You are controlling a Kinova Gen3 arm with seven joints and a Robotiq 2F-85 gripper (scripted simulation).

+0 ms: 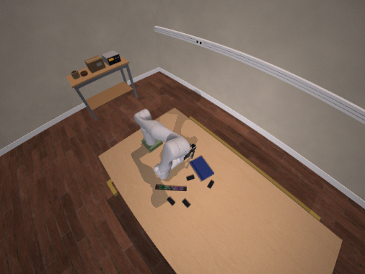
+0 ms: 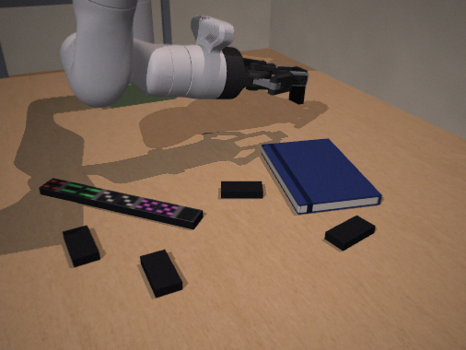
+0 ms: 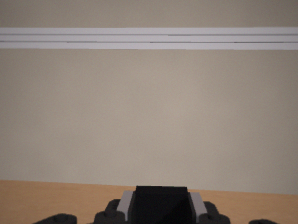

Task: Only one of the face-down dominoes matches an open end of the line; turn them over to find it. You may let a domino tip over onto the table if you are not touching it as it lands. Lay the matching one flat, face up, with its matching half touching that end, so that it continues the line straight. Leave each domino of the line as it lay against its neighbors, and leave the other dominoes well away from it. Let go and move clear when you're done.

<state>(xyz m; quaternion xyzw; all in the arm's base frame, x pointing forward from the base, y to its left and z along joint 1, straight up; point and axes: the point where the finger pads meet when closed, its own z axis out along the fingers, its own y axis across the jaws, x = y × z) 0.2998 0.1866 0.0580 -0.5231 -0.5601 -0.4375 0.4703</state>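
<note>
Four dominoes lie face down around the line (image 2: pixel 121 203), with one book (image 2: pixel 320 174) at its 2 o'clock. A fifth domino (image 2: pixel 297 93), plain black, hangs upright in the gripper (image 2: pixel 295 85), clamped above the table (image 2: pixel 276 295) at the book's 12 o'clock.

Landmark: the notebook (image 2: pixel 322 174). Domino line (image 2: pixel 121 203) well to its left, one face-down domino (image 2: pixel 241 189) between them. Another domino (image 2: pixel 350 232) just in front. Two more (image 2: pixel 81 245) (image 2: pixel 160 273) in front of the line.
</note>
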